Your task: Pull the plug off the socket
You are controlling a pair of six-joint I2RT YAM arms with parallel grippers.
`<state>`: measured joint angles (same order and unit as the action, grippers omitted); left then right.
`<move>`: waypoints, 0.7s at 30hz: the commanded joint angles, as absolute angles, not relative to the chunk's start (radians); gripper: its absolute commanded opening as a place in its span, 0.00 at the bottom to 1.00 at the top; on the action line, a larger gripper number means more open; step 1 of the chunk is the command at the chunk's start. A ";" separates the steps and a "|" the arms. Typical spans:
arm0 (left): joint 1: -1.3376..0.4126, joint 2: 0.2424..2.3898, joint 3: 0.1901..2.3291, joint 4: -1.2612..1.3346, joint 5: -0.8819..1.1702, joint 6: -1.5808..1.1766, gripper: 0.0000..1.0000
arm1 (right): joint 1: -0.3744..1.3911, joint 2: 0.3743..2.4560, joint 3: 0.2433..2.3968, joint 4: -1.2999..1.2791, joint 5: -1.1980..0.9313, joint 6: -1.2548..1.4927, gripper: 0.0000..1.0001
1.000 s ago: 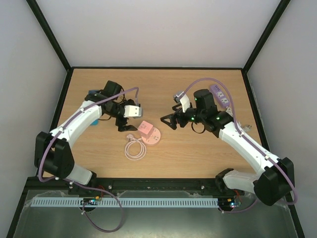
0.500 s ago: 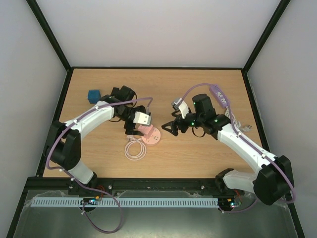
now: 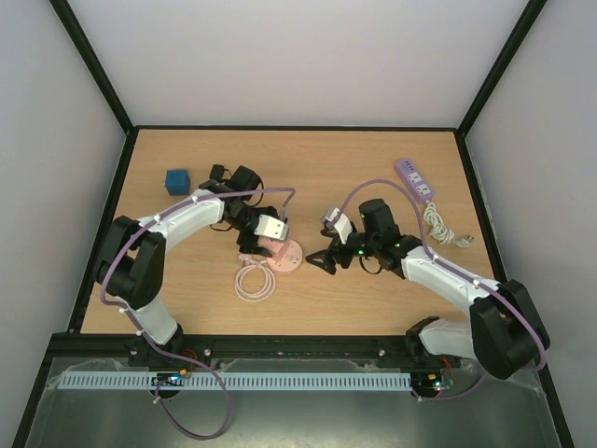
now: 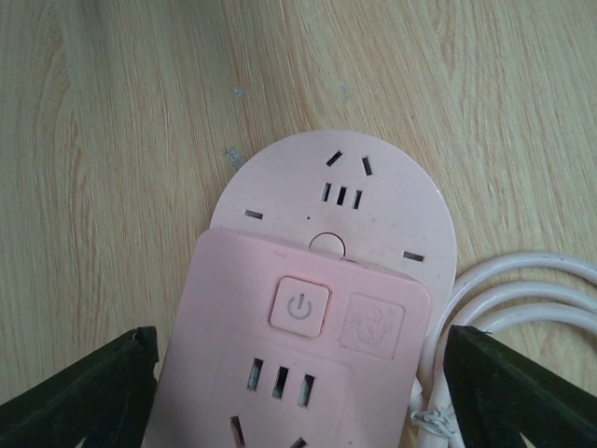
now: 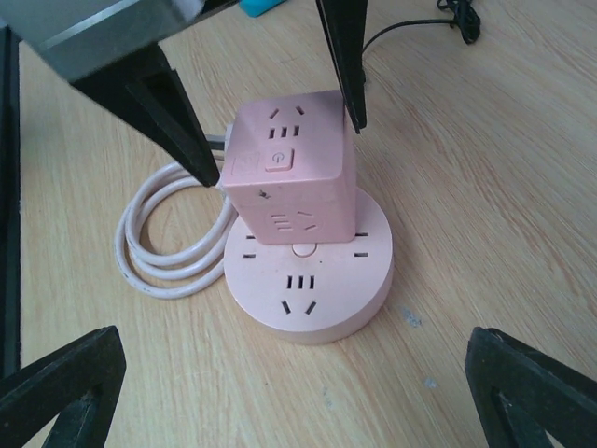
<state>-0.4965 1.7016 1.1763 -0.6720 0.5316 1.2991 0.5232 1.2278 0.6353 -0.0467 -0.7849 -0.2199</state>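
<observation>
At the middle of the counter [image 5: 485,187] lies the round pink socket [image 5: 312,289], flat on the wood. The pink cube-shaped plug [image 5: 294,168] stands upright in it, off-centre, and a coiled white cable [image 5: 163,252] lies just beside. The left tool [image 4: 300,369] stands wide, one finger on each side of the plug. Whether either finger touches it cannot be told, and nothing is clamped. The right tool [image 5: 294,369] is likewise spread wide and holds nothing, low and near the socket on its other side.

The step in hand looks like the grasp before the pull. To do it well, the left tool should close squarely on two opposite flat faces of the plug, low enough for a firm hold but clear of the socket's top — a grip on the corners would likely slip. The socket lies loose, so it would probably lift with the plug unless the right tool pins its bare part down. The pull should go straight up along the pins, not at a tilt.

No brand name can be read. The plug's top carries a power button [image 4: 298,306] with the standby symbol, and beside it a small embossed emblem [image 4: 371,322] — too faint to make out.
</observation>
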 commanded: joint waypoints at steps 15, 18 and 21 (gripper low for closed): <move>-0.508 1.602 1.054 -0.653 0.559 1.219 0.60 | 0.619 1.408 0.444 0.594 -0.755 -0.324 0.91; -0.511 1.577 1.031 -0.642 0.547 1.179 0.58 | 0.659 1.435 0.433 0.649 -0.738 -0.331 0.75; -0.516 1.547 0.998 -0.638 0.556 1.157 0.58 | 0.685 1.469 0.429 0.696 -0.725 -0.340 0.69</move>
